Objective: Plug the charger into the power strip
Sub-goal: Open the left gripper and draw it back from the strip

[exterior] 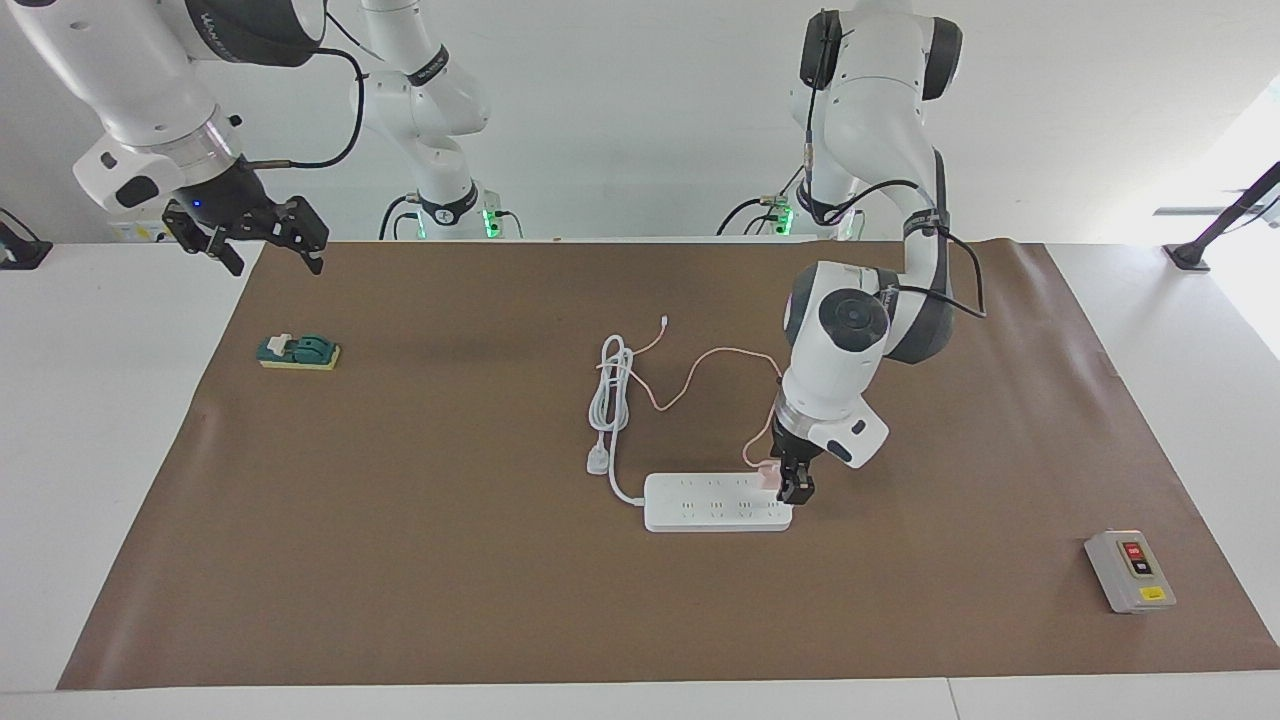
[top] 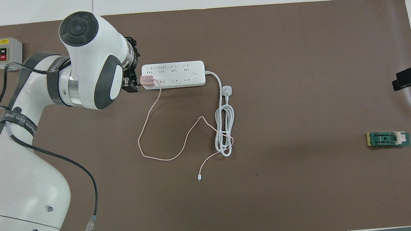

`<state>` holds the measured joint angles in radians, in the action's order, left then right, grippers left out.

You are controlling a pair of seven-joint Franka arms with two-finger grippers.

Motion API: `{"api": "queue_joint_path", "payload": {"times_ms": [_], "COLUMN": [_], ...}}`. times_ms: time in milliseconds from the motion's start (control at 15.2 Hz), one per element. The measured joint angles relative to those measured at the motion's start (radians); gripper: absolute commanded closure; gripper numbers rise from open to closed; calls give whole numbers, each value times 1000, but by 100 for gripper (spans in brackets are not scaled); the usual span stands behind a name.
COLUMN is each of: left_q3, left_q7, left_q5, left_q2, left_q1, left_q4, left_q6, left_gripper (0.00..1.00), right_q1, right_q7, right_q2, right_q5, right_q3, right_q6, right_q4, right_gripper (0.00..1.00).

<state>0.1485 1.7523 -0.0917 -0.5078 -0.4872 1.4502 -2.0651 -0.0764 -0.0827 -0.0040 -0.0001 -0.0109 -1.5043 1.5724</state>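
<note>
The white power strip (exterior: 700,503) (top: 178,74) lies mid-table. The pale pink charger (exterior: 768,470) (top: 147,80) stands in the strip's end socket toward the left arm's end of the table. Its thin pink cable (top: 148,134) loops across the mat toward the robots. My left gripper (exterior: 796,488) (top: 131,70) hangs open just off that end of the strip, beside the charger and free of it. My right gripper (exterior: 275,262) waits open, raised over the middle of the mat's edge at the right arm's end.
The strip's thick white cord is coiled (top: 225,128), with its three-pin plug (exterior: 598,461) (top: 227,90) beside the strip. A grey switch box (exterior: 1130,571) (top: 9,54) sits at the left arm's end. A green block (exterior: 298,352) (top: 388,139) lies under the right gripper's end.
</note>
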Motion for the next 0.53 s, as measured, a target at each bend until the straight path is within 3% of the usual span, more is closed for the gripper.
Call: {"api": "queue_joint_path", "payload": {"times_ms": [197,526], "left_q3": [41,101], "left_q7": [-154,-574], "left_q5": [0,0], "left_q2": [37,107], "left_q1": [7,68], "left_q4": [-25,-33], "left_q6": [37,165], "left_gripper": [0,0], "right_q1": [0,0], "right_q7": [0,0], "right_q2": [0,0], "right_q5": [0,0], "right_q3": [0,0], "right_q6": [0,0], "right_q4": [0,0], "right_gripper": [0,0]}}
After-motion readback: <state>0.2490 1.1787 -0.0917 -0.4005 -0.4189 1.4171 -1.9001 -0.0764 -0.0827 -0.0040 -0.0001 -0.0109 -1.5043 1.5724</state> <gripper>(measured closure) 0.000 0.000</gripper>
